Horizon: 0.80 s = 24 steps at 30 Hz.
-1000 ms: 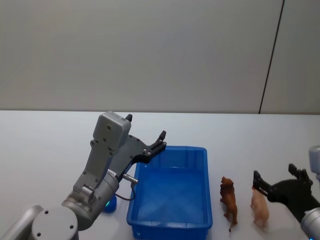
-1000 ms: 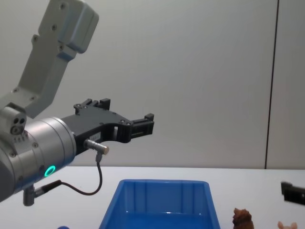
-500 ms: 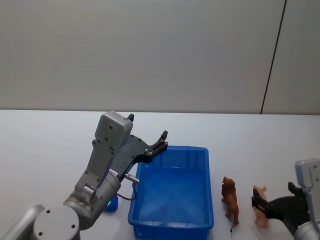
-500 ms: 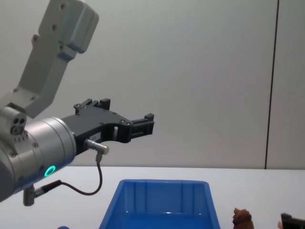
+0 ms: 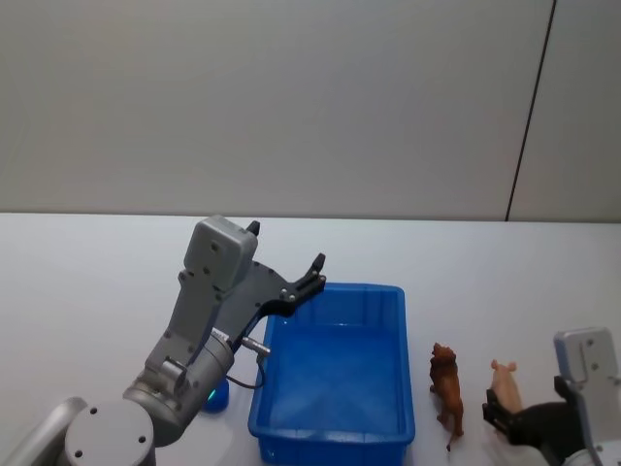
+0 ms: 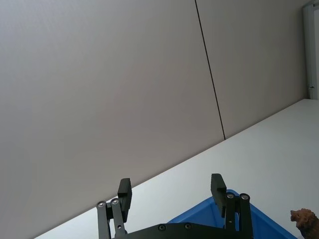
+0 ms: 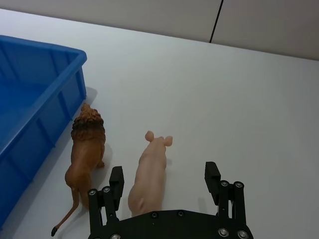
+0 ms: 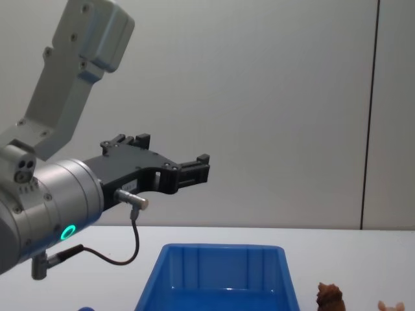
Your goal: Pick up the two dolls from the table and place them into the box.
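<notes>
Currently the right gripper (image 7: 164,170) sits low over the matte white tabletop (image 5: 97,291), near the robot's body. Its two black, ridged fingers (image 7: 117,180) are spread wide and grip nothing. In the right wrist view, the rear half of a smooth, pale pink plastic pig figure (image 7: 149,172) lies between them. Its snout points away from the fingertips, and no contact with either pad can be seen.

Just outside the finger on the bin side stands the shaggy, dark brown lion doll (image 7: 84,149). It has a ruffled mane and a thin tail, and stands roughly parallel to the pig but apart from it. Beyond the lion is the large, bright blue, glossy plastic rectangular bin (image 5: 330,449). Its rim is thick and its inner walls carry vertical ribs. The lion is near the bin's right wall but not touching it.

The left gripper (image 6: 171,183) is raised above the bin's far left corner. Its flat black fingers are also set wide apart with only air between them, and the left wrist view shows the corner of the bin's rim below that gap.

The rounded, bright blue doll (image 5: 215,398) lies on the tabletop beside the bin's left wall. It is well behind the left fingertips and partly hidden under the grey metal forearm, so its surface cannot be made out.
</notes>
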{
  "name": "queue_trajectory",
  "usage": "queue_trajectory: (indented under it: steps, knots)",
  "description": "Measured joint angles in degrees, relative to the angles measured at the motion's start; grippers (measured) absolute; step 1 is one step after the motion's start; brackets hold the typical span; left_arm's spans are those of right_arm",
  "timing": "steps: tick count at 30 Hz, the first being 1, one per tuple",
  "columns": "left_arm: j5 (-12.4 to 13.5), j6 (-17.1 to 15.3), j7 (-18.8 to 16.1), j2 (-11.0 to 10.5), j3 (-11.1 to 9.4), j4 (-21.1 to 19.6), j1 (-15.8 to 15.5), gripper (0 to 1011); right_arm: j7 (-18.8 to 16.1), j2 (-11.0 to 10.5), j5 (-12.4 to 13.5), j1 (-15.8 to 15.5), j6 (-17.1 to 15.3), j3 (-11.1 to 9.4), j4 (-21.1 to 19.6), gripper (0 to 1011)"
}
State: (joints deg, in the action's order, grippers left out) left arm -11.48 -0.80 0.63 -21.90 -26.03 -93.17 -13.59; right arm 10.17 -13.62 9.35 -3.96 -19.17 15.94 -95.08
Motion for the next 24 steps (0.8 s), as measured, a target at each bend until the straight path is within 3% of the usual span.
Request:
queue_trajectory:
  steps: [10, 24]
  knots:
    - [0.00, 0.00, 0.00, 0.00, 0.00, 0.00, 0.00, 1001, 0.19, 1.24, -0.43, 0.66, 0.08, 0.13, 2.18, 960]
    - [0.00, 0.00, 0.00, 0.00, 0.00, 0.00, 0.00, 1001, 0.05, 2.80, -0.46, 2.20, 0.63, -0.12, 5.65, 566]
